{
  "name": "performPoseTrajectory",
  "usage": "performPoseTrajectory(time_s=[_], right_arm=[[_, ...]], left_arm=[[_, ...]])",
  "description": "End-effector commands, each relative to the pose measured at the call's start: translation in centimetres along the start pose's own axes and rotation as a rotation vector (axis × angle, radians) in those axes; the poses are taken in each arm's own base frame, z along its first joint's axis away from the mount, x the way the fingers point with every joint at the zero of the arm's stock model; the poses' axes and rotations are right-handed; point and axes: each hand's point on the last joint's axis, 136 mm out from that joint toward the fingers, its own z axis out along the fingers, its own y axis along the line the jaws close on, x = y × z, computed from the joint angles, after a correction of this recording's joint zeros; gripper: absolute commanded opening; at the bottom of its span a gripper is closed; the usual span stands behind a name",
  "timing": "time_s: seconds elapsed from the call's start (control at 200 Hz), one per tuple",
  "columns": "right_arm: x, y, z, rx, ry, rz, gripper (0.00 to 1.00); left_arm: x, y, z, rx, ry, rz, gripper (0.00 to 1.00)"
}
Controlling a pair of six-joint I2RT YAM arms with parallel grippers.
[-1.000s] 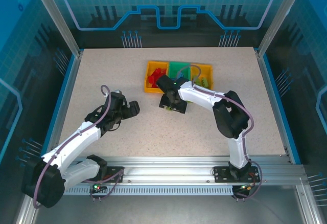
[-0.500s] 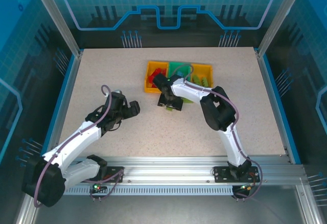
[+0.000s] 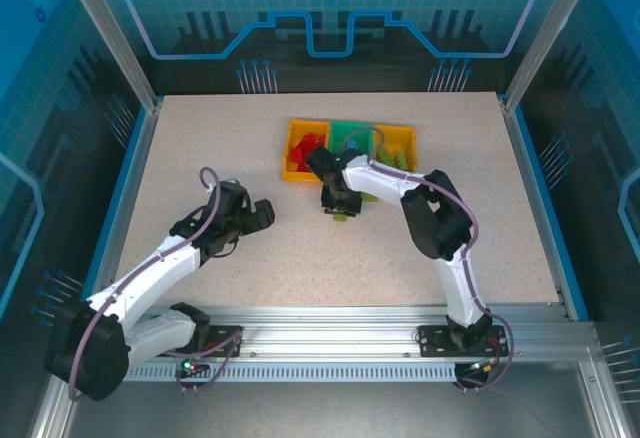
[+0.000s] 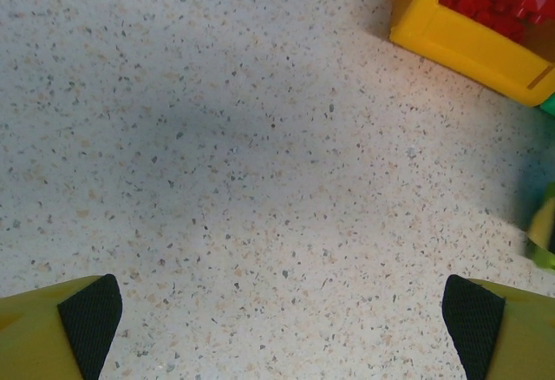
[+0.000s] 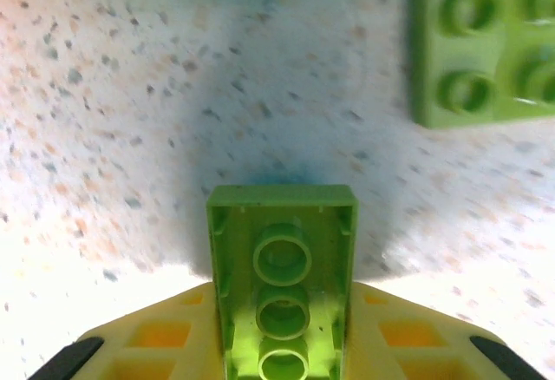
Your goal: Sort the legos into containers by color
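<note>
Clamping a lime brick (image 5: 282,298) by one end in the right gripper (image 3: 338,202), mid-frame, just below the bins (image 3: 289,158). Could pivot loose or drop short of the rim. Holding the left gripper (image 4: 282,311) spread wide, centre-left.

Right pincer (image 5: 282,361) apparently grips lime brick (image 5: 282,258), hollow underside showing; second lime brick (image 5: 486,46) studs-up on tabletop (image 5: 130,94).
</note>
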Motion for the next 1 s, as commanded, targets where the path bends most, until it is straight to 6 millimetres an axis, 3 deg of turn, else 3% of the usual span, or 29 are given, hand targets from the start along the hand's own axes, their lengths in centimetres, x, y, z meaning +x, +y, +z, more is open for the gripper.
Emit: performPoseTrajectory(time_s=[0.0,0.115,0.235,0.32,0.45,0.61,0.77,0.84,0.925,0.995], right_arm=[[-3.1,-1.3,-5.9,-0.099,-0.121,0.015,0.32],[-6.5,-4.1,-9.2,-0.194,-0.178,0.101,0.32],[-10.1,-8.0,-10.4,-0.201,-0.219,0.185,0.32],[-12.1,-9.8,-9.9,-0.180,-0.212,0.209,0.32],[-14.9,-10.8,-8.3,-0.126,-0.175,0.184,0.33],[-17.4,-11.4,-6.5,-0.062,-0.144,0.165,0.34],[-18.7,-13.5,-5.0,-0.048,-0.127,0.231,0.35],[-19.0,-13.8,-4.7,-0.071,-0.118,0.240,0.47],[-19.1,-13.6,-5.0,-0.092,-0.117,0.214,0.81],[-18.9,-13.4,-6.1,-0.111,-0.137,0.187,0.87]], left_arm=[[1.1,-0.1,0.7,0.031,0.040,-0.045,0.99],[2.3,-0.6,1.4,0.064,0.086,-0.070,0.99],[3.3,-1.0,1.8,0.065,0.116,-0.069,0.99],[3.9,-1.8,2.1,0.073,0.126,-0.042,0.99],[4.7,-3.8,2.6,0.077,0.157,0.002,0.99],[5.5,-8.2,3.4,0.086,0.196,0.079,0.99],[5.9,-13.3,4.9,0.114,0.233,0.136,0.99],[6.1,-15.4,5.9,0.121,0.248,0.166,0.99],[6.0,-18.4,7.2,0.142,0.261,0.187,0.99],[5.9,-21.0,8.4,0.161,0.268,0.210,0.99]])
